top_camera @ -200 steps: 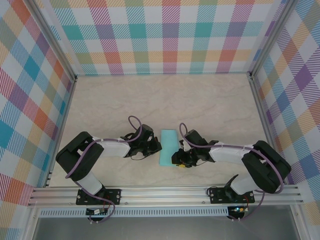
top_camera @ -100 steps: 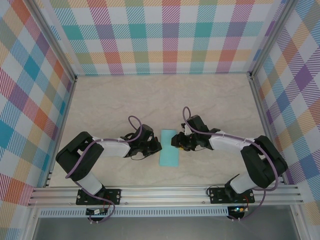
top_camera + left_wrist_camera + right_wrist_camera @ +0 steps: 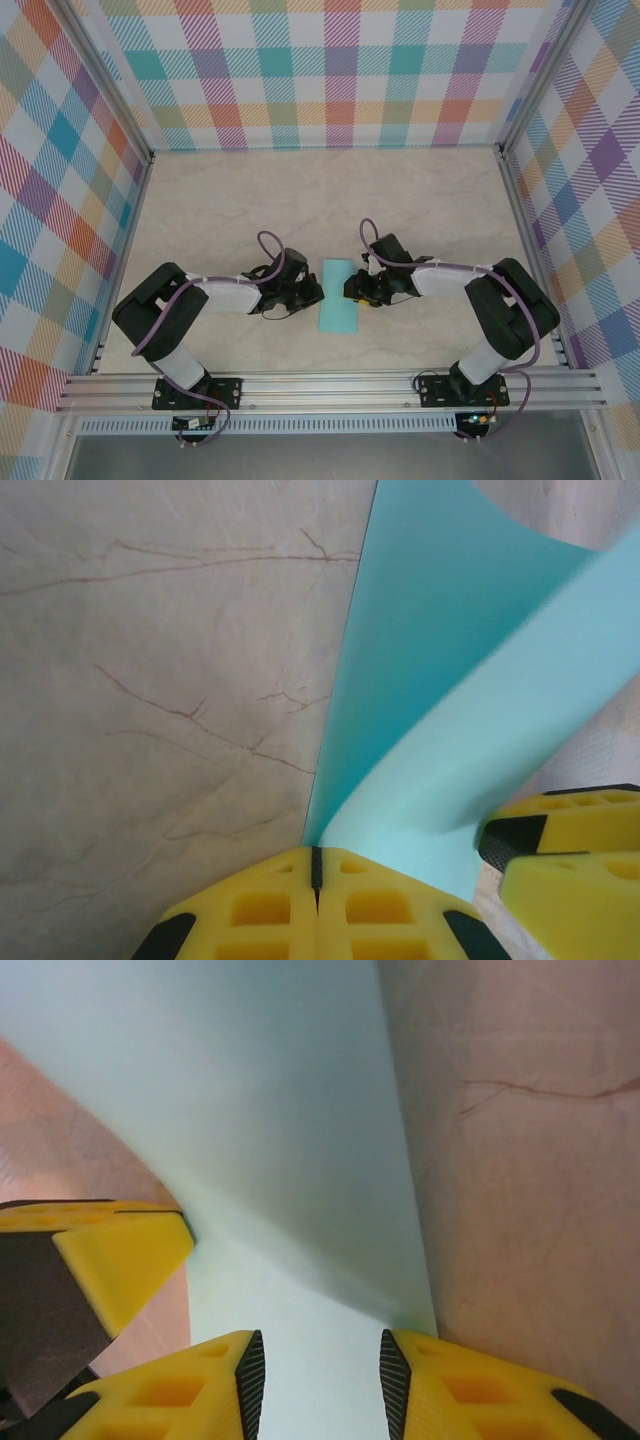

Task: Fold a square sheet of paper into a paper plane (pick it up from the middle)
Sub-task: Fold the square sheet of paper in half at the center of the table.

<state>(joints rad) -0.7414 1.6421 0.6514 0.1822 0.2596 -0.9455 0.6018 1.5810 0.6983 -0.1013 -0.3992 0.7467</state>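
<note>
The top external camera looks steeply down from above and behind the arms. It sits far enough back to take in the whole table point(image 3: 250, 200), the plaid walls point(image 3: 330, 70) on three sides and both arms.

The left wrist camera sits very close behind the left gripper point(image 3: 316, 865). It faces along its yellow fingers point(image 3: 260, 910), low over the table, toward the square sheet of paper point(image 3: 450, 660).

The right wrist camera sits equally close behind the right gripper point(image 3: 320, 1370), facing the opposite way. Both wrist views share the sheet, and each catches the other gripper at its edge.
</note>
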